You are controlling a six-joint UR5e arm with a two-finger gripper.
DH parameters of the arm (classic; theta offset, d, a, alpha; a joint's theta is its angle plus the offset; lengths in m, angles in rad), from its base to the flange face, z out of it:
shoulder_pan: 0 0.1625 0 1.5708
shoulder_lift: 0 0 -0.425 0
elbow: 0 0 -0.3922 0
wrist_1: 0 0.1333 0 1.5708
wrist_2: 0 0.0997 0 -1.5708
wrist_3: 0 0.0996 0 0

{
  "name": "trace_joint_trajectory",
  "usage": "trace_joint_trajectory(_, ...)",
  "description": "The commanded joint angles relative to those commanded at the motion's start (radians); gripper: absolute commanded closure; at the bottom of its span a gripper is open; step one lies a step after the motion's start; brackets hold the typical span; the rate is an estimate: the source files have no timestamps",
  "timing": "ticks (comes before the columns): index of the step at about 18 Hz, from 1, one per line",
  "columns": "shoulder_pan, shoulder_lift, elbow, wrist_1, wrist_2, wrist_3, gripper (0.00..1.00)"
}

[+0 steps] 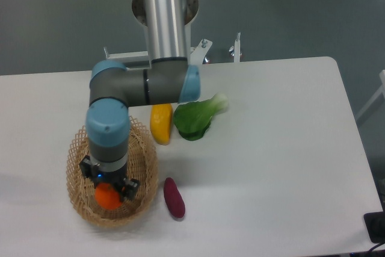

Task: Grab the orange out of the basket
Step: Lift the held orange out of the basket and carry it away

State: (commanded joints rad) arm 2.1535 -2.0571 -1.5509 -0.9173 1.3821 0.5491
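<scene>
Tool (110, 188) inside basket (144, 154), over orange (107, 197), grip unclear, rim close around.

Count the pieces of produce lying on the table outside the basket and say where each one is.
3. A yellow fruit lies behind the basket, touching a leafy green vegetable on its right. A purple sweet potato lies right of the basket. The arm may hide more.

yellow fruit (160, 123), bok choy (195, 118), purple sweet potato (174, 198)

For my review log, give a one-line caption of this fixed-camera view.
UR5e end effector lowered into the wicker basket at the orange; other produce lies outside.
</scene>
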Motion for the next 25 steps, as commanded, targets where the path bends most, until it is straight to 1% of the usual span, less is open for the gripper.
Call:
trace_joint_trajectory(1, 0.037, 0.005, 0.011, 0.002, 0.0, 0.0, 0.5)
trace_joint_trajectory(4, 0.095, 0.017, 0.026, 0.002, 0.006, 0.044, 0.5)
trace_joint_trajectory(8, 0.207, 0.043, 0.014, 0.0, 0.006, 0.136, 0.5)
trace_joint_trajectory(10, 0.261, 0.057, 0.005, -0.005, 0.008, 0.211, 0.5)
trace_joint_trajectory(12, 0.319, 0.077, -0.012, -0.037, 0.009, 0.311, 0.5)
trace_joint_trajectory(13, 0.347, 0.09, -0.026, -0.055, 0.012, 0.358, 0.52)
trace_joint_trajectory(15, 0.379, 0.094, -0.043, -0.063, 0.038, 0.438, 0.52)
trace_joint_trajectory(17, 0.413, 0.118, -0.067, -0.063, 0.086, 0.532, 0.52)
trace_joint_trajectory(18, 0.422, 0.118, -0.069, -0.063, 0.093, 0.56, 0.52)
trace_joint_trajectory(22, 0.468, 0.114, -0.06, -0.061, 0.097, 0.643, 0.51)
trace_joint_trajectory(24, 0.473, 0.1, -0.048, -0.058, 0.098, 0.711, 0.51)
trace_joint_trajectory(25, 0.473, 0.094, -0.041, -0.052, 0.098, 0.716, 0.51)
